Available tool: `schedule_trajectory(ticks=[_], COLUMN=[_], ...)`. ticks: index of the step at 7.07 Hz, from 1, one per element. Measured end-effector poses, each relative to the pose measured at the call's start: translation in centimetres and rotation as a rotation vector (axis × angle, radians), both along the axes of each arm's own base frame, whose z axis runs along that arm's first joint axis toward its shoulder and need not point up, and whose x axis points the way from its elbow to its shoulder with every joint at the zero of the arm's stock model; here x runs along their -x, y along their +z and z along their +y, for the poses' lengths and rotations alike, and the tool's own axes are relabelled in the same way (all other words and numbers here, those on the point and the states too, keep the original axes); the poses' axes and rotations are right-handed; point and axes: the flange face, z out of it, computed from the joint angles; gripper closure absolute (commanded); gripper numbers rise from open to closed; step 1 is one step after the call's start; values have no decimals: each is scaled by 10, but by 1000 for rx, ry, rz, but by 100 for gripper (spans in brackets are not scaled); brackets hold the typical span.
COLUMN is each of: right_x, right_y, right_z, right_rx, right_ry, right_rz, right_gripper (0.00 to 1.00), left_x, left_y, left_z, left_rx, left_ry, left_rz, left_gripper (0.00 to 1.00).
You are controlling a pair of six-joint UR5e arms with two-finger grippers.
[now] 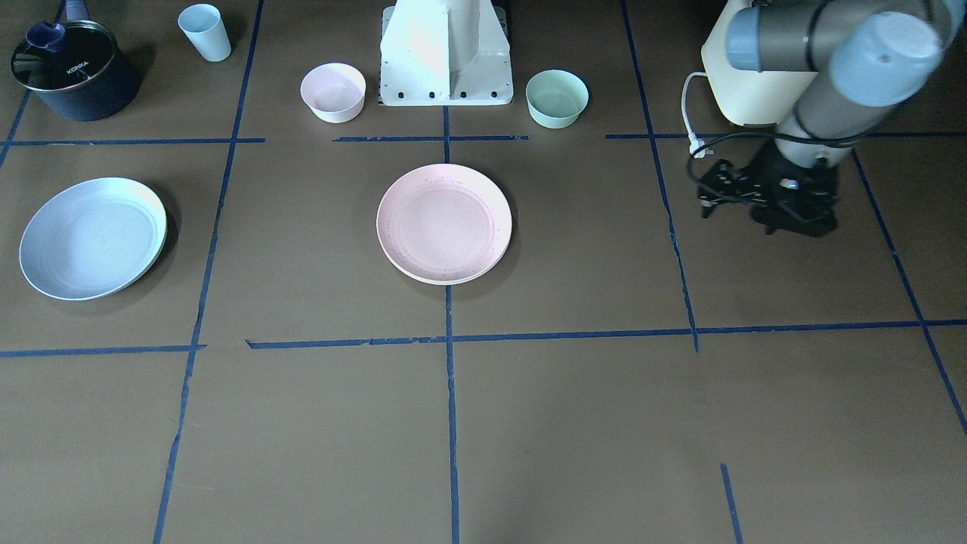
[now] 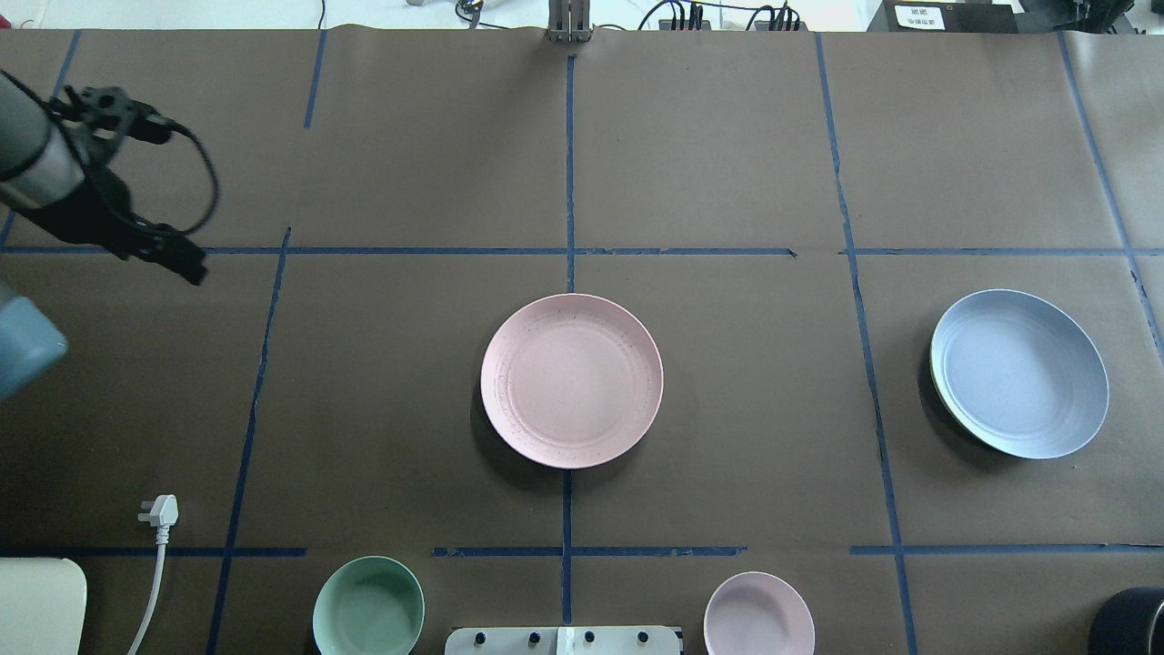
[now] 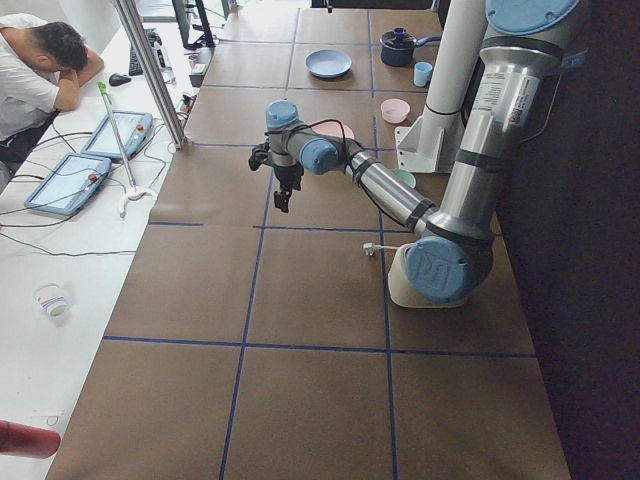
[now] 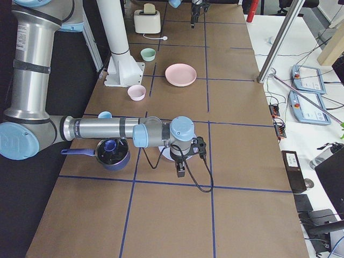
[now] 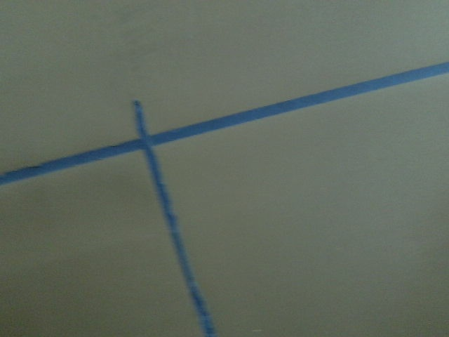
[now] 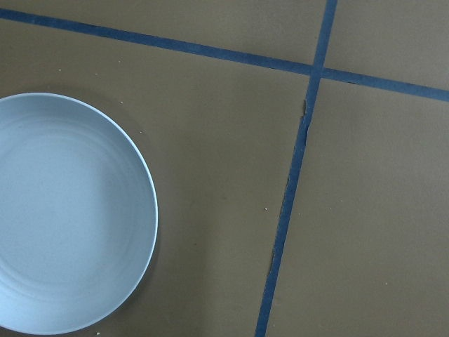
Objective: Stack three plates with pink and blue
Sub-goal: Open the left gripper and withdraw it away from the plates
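Note:
The pale pink plate (image 1: 444,223) lies flat at the table's middle (image 2: 571,379). The light blue plate (image 1: 92,238) lies on the robot's right side (image 2: 1018,373), with a thin cream rim showing under its edge. It fills the left of the right wrist view (image 6: 66,210). My left gripper (image 2: 193,270) hangs over bare table far to the left (image 1: 793,227), is open and holds nothing. My right gripper (image 4: 181,171) shows only in the exterior right view, beside the blue plate; it is open.
A small pink bowl (image 1: 333,92) and a mint-green bowl (image 1: 557,98) flank the robot base (image 1: 446,60). A dark pot (image 1: 72,72) and a light blue cup (image 1: 205,32) stand at the robot's right rear. A cream appliance (image 1: 744,83) with its plug (image 2: 161,509) sits behind the left arm.

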Motion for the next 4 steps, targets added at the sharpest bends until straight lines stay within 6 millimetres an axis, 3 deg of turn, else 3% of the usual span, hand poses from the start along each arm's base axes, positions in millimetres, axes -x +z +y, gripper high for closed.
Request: schedule_trajectory(ticks=[1,2,3,4], right_x=[0,1,1,2], right_y=[-2,-4,-7,-8], right_z=[-2,-3,-4,-5], right_rx=[3,7,9,17], right_ry=[9,21,32,44], right_rz=[-2,-6,-8,-11], right_gripper=[0,0,0,0], left_x=[80,150,207,241], left_y=[57,111,160,197], left_z=[8,30,62,96], left_rx=[-1,21,51,91], left_ry=[7,-17,-46,-72], left_rz=[-7,-15,-16,5], left_gripper=[0,0,0,0])
